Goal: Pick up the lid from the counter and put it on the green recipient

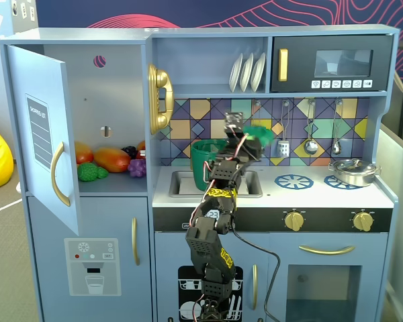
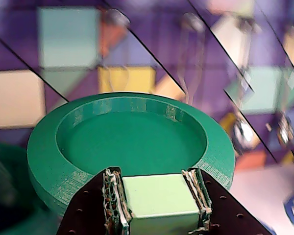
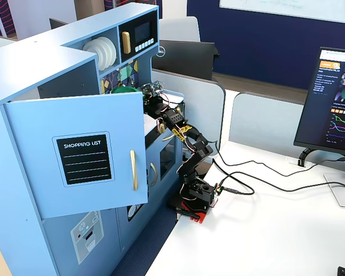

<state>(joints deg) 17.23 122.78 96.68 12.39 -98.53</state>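
Green recipient is seen standing in the sink at left; just right and above, the lid is held aloft, its square knob pinched by the gripper, presumably for lowering onto the pot.

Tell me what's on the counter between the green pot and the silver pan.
In a fixed view, between the green pot and the silver pan lie the sink's right part and one blue burner print; the gripper holds the lid above.
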